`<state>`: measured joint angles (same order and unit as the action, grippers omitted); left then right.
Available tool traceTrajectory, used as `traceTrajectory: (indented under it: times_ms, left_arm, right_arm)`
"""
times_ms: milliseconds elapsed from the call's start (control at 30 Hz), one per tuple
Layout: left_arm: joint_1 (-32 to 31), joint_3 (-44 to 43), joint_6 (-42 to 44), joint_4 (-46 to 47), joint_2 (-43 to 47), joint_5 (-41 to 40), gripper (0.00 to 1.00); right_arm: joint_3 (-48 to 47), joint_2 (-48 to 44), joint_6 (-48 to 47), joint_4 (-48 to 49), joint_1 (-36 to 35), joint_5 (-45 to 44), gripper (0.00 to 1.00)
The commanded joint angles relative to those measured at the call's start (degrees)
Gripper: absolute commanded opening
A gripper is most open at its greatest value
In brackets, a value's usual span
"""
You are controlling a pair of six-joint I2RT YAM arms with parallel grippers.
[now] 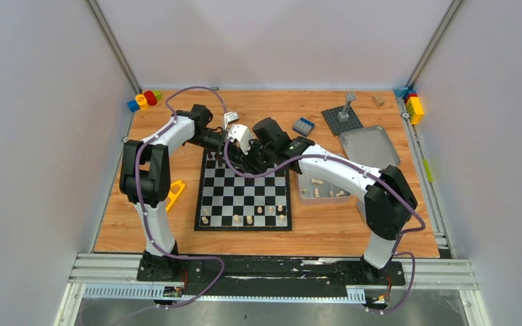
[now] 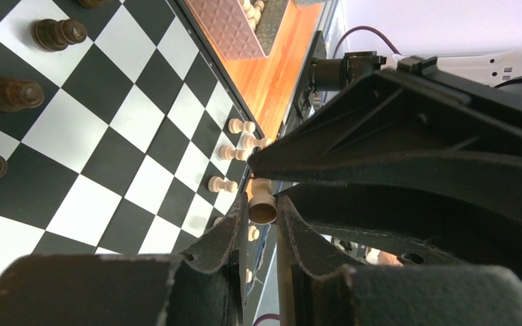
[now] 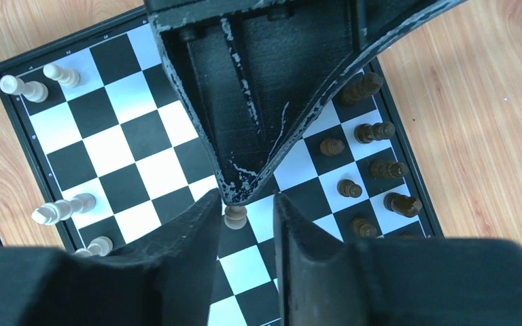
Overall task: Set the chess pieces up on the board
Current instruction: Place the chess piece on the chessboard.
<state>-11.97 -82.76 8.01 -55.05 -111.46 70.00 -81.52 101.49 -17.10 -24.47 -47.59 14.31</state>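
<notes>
**Board** (image 1: pixel 241 192): flat square of black and white checks with a thin black border. It lies flat near the middle of the tabletop (image 1: pixel 143 224).

**Pale pieces** (image 1: pixel 236 219): cream turned wood. Several stand upright on the two ranks at the board's near edge, unevenly spaced.

**Dark pieces** (image 3: pixel 374 131): brown-black. They stand upright, clustered on the two far ranks.

**Single pale piece** (image 2: pixel 263 212): it is pinched between the fingertips of the left claw (image 2: pixel 262 202) above the board, with its round base towards the wrist camera.

**Loose pale pieces** (image 1: pixel 317 182): a few lie on their sides in a container (image 1: pixel 302 198) just right of the board.
</notes>
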Motion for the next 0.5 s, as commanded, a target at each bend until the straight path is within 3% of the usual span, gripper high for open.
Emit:
traceTrajectory:
  times_ms: [0,200,367,467]
  left_arm:
    - [-0.7,0.4,1.2,-1.5,1.0,0.6,0.0]
    - [-0.3,-0.9,2.9,-2.8,2.3,0.9,0.0]
    - [0.2,-4.0,6.2,-5.4,3.3,2.0,0.0]
    - [0.2,-4.2,4.6,-1.3,4.8,3.1,0.0]
  right_arm:
    - [-2.6,-1.0,0.6,4.5,0.4,-1.9,0.38]
    - [-0.1,-5.2,2.0,3.4,4.1,4.7,0.44]
    - [-0.1,-9.7,6.8,1.9,13.1,19.8,0.44]
    - [-0.9,-11.0,11.0,1.9,19.1,29.2,0.44]
